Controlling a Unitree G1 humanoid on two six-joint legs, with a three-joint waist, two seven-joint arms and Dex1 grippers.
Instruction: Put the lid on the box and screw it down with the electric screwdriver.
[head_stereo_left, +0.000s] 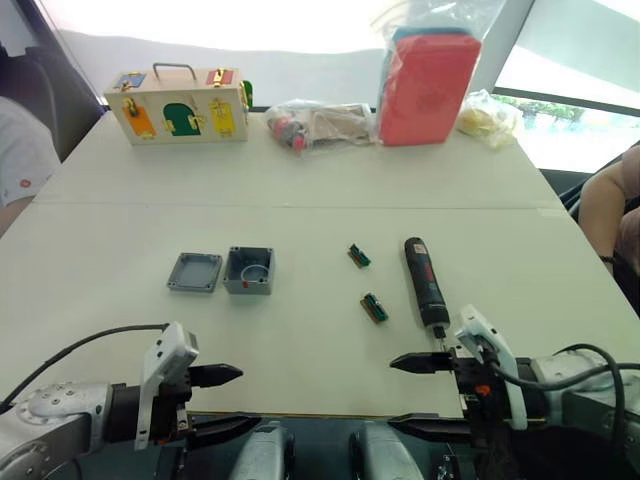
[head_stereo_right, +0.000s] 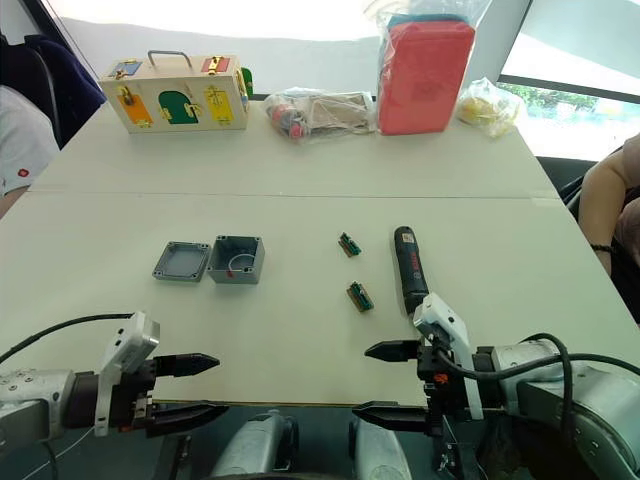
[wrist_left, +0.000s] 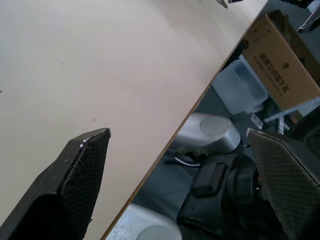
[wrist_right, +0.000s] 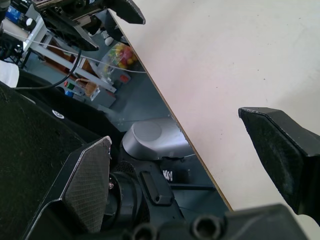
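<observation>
Meanwhile, lid (head_stereo_left: 195, 271) lies beside box (head_stereo_left: 249, 270); both tools gape empty.

Bare table (head_stereo_left: 300, 330) lay between my two grippers and the parts, but the screwdriver lay just ahead of the right gripper. The box (head_stereo_left: 249, 270) and the lid (head_stereo_left: 195, 272) sat just beside each other, open tabletop all round them. Two green connector pieces (head_stereo_left: 374, 307) lay between the box and the electric screwdriver (head_stereo_left: 425, 283). The wooden box (head_stereo_left: 178, 104) and bags stood well apart at the far edge.
</observation>
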